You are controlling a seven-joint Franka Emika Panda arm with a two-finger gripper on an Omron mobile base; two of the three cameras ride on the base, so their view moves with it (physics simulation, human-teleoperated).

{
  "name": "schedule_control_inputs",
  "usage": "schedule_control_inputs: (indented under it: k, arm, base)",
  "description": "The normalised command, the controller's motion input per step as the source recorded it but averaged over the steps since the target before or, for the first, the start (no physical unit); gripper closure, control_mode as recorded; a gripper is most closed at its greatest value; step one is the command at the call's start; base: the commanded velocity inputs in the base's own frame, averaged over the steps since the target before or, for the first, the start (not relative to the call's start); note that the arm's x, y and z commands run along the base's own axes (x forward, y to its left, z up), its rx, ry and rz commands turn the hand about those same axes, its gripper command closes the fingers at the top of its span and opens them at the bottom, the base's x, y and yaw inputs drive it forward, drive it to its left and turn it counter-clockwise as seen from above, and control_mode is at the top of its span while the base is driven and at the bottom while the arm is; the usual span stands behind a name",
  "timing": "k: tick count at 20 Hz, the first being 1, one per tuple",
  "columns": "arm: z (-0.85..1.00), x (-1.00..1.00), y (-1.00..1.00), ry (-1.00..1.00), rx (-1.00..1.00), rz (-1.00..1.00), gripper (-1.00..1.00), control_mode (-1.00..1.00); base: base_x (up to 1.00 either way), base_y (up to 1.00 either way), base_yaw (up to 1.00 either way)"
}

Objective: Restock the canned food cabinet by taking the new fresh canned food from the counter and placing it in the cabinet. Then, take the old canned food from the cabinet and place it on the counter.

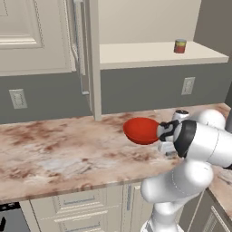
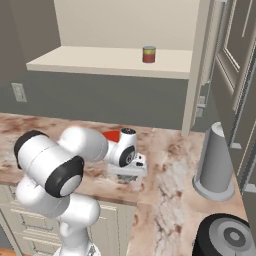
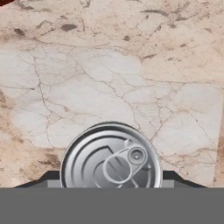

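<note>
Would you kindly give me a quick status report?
Gripper low over counter, jaws astride silver tin, grip unconfirmed. Old can on cabinet shelf. Red bowl beside the hand.

Bits and pieces around the red bowl

The red bowl [image 1: 141, 130] sits low and round, a sliver of it [image 2: 112, 135] also peeking out in the right base view. On the grey wall behind it and off to its right is a pale wall outlet [image 1: 188, 85]; a second outlet [image 1: 17, 98] sits on the same wall far to the bowl's left. Below the bowl run cream drawer fronts [image 1: 72, 200] with bar handles. Well to the bowl's right stands a tall grey cylinder [image 2: 215, 161] on a wider round foot — and nearer than that, a dark round appliance [image 2: 227, 238] with a grey centre.
</note>
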Motion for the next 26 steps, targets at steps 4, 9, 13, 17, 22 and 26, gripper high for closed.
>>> schedule_control_inputs:
  k: [4, 9, 13, 17, 22, 26]
  arm:
    - [0.00, 0.00, 0.00, 0.00, 0.00, 0.00, 1.00, -1.00]
    - [0.35, -0.32, 0.33, -0.20, 0.00, 0.00, 1.00, -1.00]
    - [1.00, -0.51, 0.45, -0.44, -0.02, -0.02, 1.00, -1.00]
    - [1.00, -0.37, 0.62, -0.41, -0.01, 0.00, 1.00, -1.00]
    - [1.00, -0.38, 0.55, -0.38, -0.05, -0.08, 1.00, -1.00]
    - [1.00, -0.45, 0.32, -0.36, -0.01, -0.10, 1.00, -1.00]
  base:
    - [0.00, 0.00, 0.00]
    - [0.00, 0.00, 0.00]
    - [0.00, 0.00, 0.00]
    - [0.00, 0.00, 0.00]
    - [0.00, 0.00, 0.00]
    - [0.00, 0.00, 0.00]
